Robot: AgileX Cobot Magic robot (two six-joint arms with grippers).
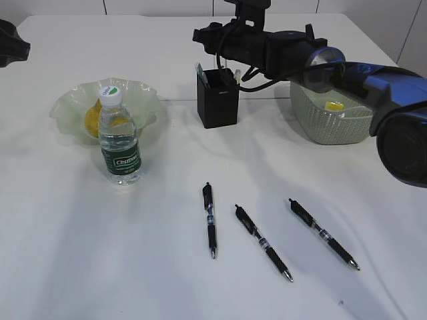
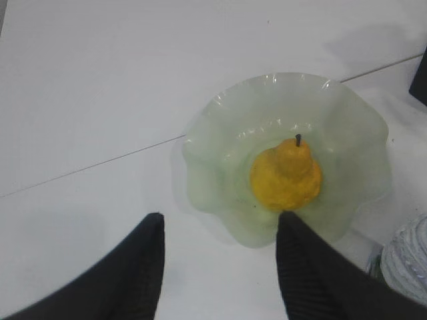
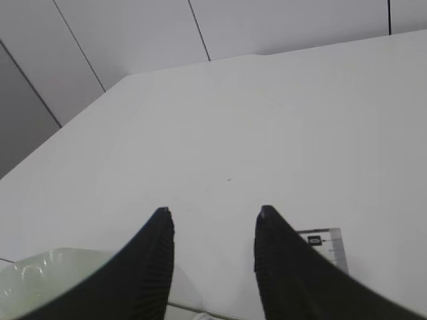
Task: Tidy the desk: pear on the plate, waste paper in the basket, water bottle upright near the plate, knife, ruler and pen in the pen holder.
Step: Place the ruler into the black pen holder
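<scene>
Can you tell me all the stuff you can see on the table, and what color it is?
desk: one, white, under everything
plate: one, pale green, back left
pear: one, yellow, on the plate
water bottle: one, clear with green label, upright in front of the plate
pen holder: one, black, back middle, things poking out
basket: one, sage green, back right, yellow scrap inside
pens: three, black, lying in front
ruler: one, clear, by the right claw
left claw: open, left of the plate
right claw: open, empty
</scene>
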